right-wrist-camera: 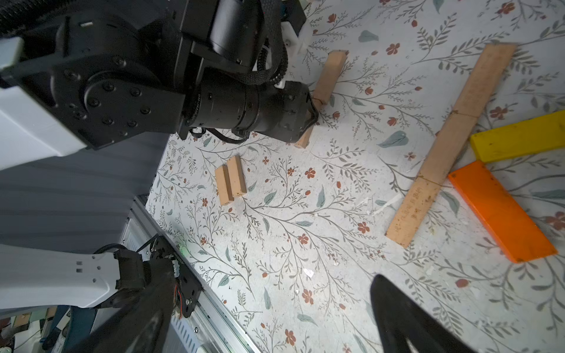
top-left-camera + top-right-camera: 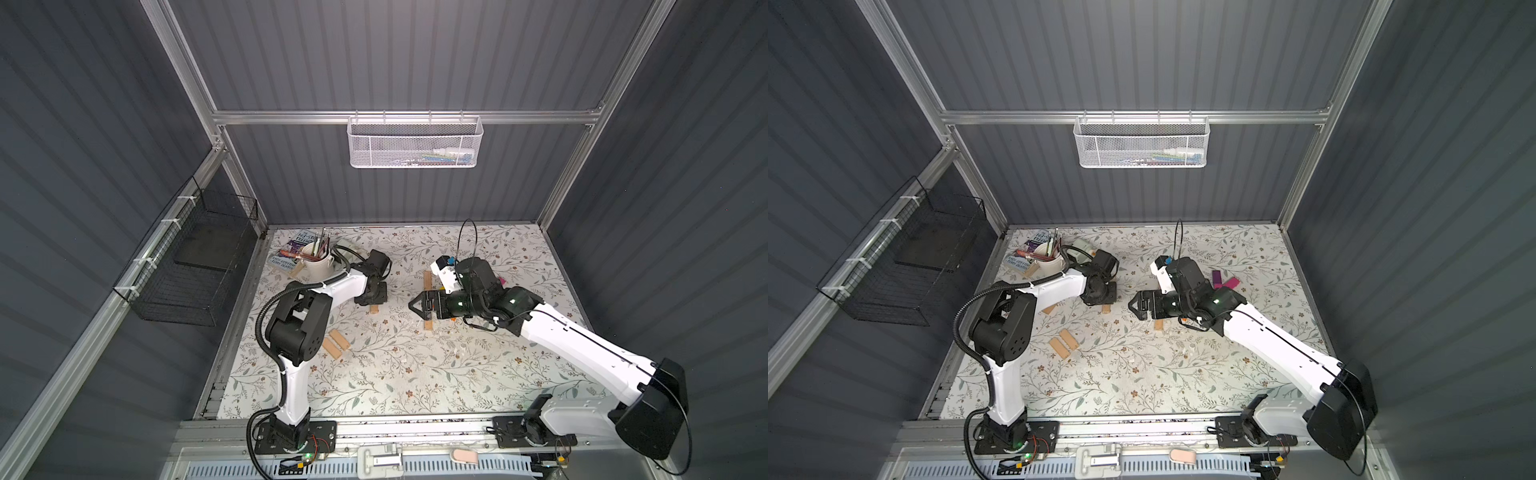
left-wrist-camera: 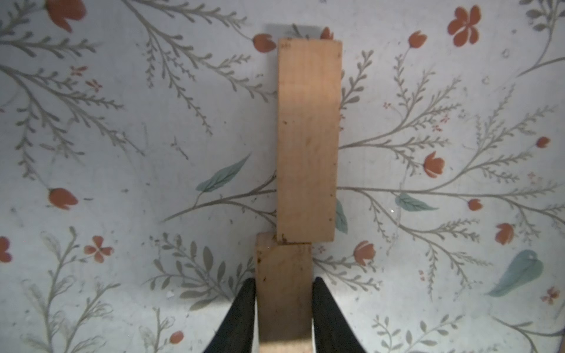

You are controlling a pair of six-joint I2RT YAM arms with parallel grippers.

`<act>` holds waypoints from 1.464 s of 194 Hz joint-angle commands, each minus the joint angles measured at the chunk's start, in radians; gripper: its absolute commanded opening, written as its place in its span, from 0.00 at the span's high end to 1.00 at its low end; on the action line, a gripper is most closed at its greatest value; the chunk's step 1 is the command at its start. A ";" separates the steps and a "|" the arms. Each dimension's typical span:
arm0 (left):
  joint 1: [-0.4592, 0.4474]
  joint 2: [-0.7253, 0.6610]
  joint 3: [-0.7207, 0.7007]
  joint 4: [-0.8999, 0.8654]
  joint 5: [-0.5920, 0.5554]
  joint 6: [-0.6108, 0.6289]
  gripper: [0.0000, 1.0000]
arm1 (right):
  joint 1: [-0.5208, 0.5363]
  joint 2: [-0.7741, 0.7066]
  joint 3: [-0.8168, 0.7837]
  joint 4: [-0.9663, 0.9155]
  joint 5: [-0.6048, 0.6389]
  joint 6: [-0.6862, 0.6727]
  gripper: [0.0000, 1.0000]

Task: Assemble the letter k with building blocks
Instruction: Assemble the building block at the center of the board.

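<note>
Laying a stem looks like the step in hand. The left gripper [image 3: 284, 279] pinches a tan plank [image 3: 282, 262] by its long sides, flat on the table [image 3: 122, 152], with its end butted against a second plank [image 3: 308, 140]. The two touch but sit offset sideways, not in one line. In both top views this pair lies just at 10 o'clock from the table's centre, mostly hidden under the gripper. Only a plank end [image 2: 375, 309] pokes out toward 6 o'clock.

The right gripper [image 2: 417, 305] hovers near the centre, jaws spread wide and empty. Beneath its arm, the right wrist view shows a tan spine [image 1: 452, 143] of planks laid end to end. A yellow plank [image 1: 519, 140] branches toward 2 o'clock and an orange plank [image 1: 501, 214] toward 4 o'clock, both meeting the spine near its middle. That reads as a K, so the left arm seems to be on another stem.

Next, the left jaws must part and rise straight up so the plank is not dragged. A sideways nudge would square the joint. A spare pair [image 2: 336, 344] waits at 8 o'clock.
</note>
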 commanded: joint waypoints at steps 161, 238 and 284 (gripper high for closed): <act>0.012 0.029 0.067 0.000 0.023 -0.035 0.68 | 0.005 0.015 0.027 -0.011 0.006 -0.015 0.01; 0.012 0.040 0.083 -0.019 0.005 -0.039 0.64 | 0.004 0.015 0.025 -0.012 0.008 -0.017 0.01; 0.012 0.034 0.079 -0.013 0.009 -0.038 0.63 | 0.004 0.018 0.027 -0.010 0.004 -0.017 0.01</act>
